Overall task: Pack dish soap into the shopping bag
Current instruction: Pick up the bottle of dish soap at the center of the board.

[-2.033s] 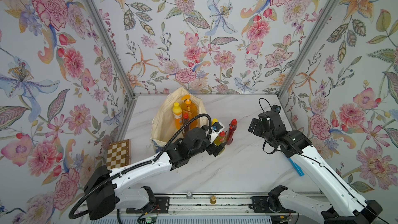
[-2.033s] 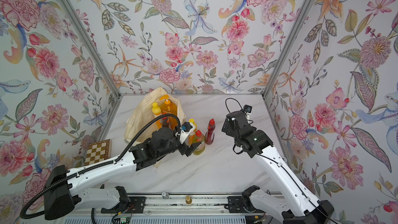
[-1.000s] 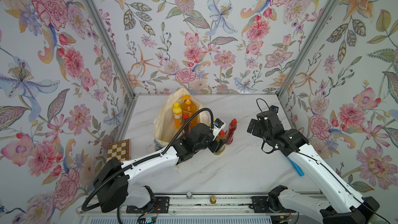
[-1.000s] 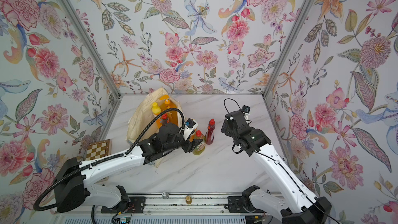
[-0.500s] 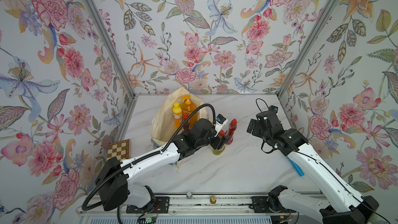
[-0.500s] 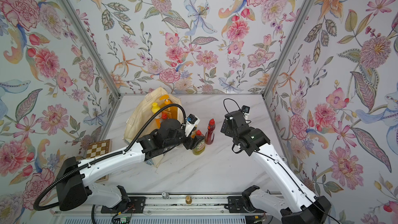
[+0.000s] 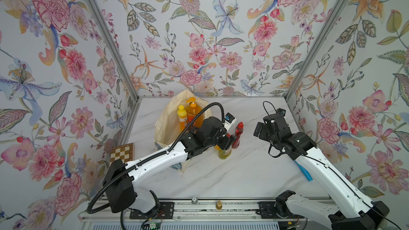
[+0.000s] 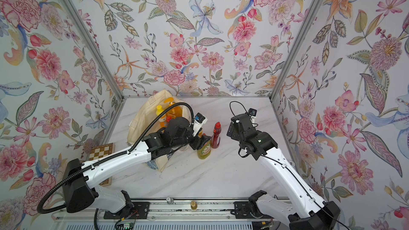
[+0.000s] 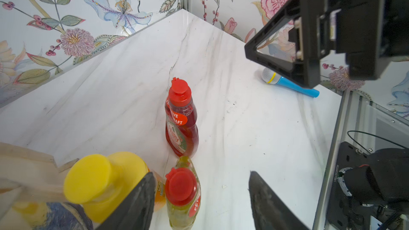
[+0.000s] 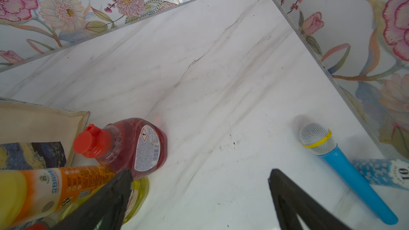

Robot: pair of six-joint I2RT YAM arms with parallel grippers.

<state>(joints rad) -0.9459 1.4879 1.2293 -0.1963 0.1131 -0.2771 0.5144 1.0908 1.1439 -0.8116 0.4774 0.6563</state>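
A white marble table (image 7: pixel 243 173) sits between floral walls. The left gripper (image 9: pixel 201 172) has its jaws apart, with the green bottle (image 9: pixel 180 195) between them, unclamped. A dark-red bottle (image 9: pixel 181 125) stands just beyond it. The shopping bag (image 7: pixel 166 127) beside it holds an amber pump bottle (image 7: pixel 193 112). The right gripper (image 10: pixel 199 171) hangs spread wide, empty.

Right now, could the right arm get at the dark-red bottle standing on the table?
Probably yes. The right end effector is open, and only bare table lies between it and the dark-red bottle. The left end effector, straddling the neighbouring green bottle, might crowd it.
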